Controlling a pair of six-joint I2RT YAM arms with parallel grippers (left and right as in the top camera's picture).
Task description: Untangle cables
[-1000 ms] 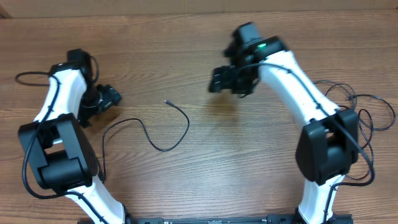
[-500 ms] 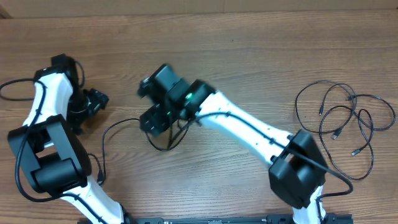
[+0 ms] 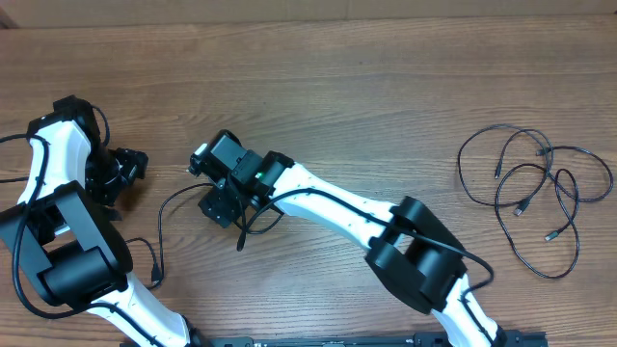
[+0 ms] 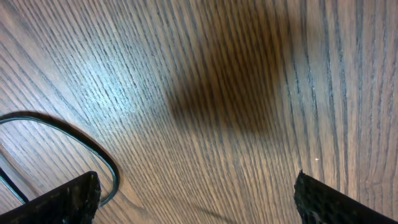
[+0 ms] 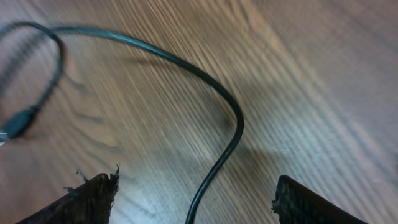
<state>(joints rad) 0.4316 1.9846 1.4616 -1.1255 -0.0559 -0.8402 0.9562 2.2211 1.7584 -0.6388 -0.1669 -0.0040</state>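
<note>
Surface: bare wood-grain table (image 3: 386,106); a paler strip runs along its 12 o'clock edge in the overhead view.
Room: nothing beyond the tabletop shows.
Tangle: a bunch of looped cables (image 3: 530,198) lies at 3 o'clock on the table, well apart from both my grippers.
Loose cable: one cable (image 3: 160,217) lies alone at 9 o'clock of centre, curving under my right gripper. One end (image 3: 156,280) lies toward 7 o'clock.
Right arm: I am stretched from the 5 o'clock corner across the middle of the table, wrist low over the loose cable.
Right gripper: my right gripper (image 5: 196,199) is spread wide and holds nothing. In the wrist view the cable (image 5: 236,118) passes between my fingertips, and a plug (image 5: 18,121) lies at 9 o'clock.
Left arm: I am folded along the 9 o'clock edge, wrist pointed down at the wood.
Left gripper: my left gripper (image 3: 123,166) is fully spread and empty.
Left wrist view: bare grain, with a black cord (image 4: 106,162) at 8 o'clock. I cannot tell which cord it is.
</note>
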